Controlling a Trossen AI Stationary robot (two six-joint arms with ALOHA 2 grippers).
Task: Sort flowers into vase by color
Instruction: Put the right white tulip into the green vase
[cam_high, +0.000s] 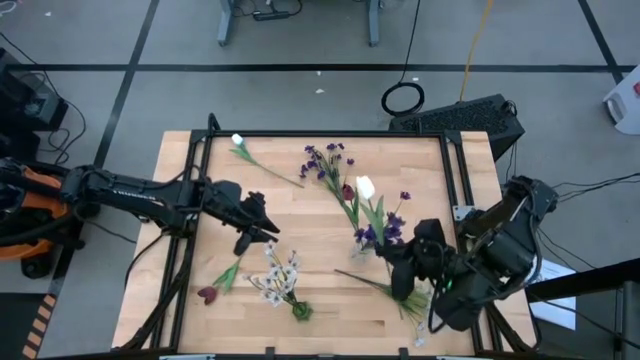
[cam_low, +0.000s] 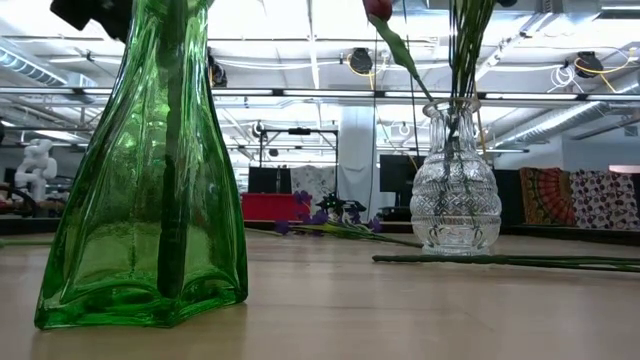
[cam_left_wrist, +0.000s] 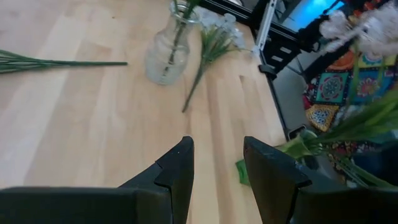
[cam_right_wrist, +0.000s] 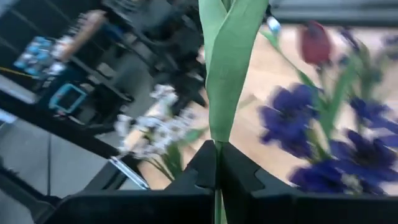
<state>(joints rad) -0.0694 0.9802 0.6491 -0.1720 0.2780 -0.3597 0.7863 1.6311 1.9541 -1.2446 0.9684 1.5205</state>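
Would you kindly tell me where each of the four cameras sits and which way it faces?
High view: overhead, looking straight down on the table; both arms show, left hand, right hand.
Low view: at tabletop height, looking level past the green vase and clear vase; no arm clearly shows.
Left wrist view: past its open fingers toward the clear vase.
Right wrist view: past its shut fingers, pinching a green stem.
Shared: low and left wrist views both show the clear vase.

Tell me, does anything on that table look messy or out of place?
Mostly the loose flowers. A white bud lies alone near the far left corner of the table, and a dark red one lies flat near the front left. Purple sprays sprawl across the middle. The right pincer is shut on a green stem.
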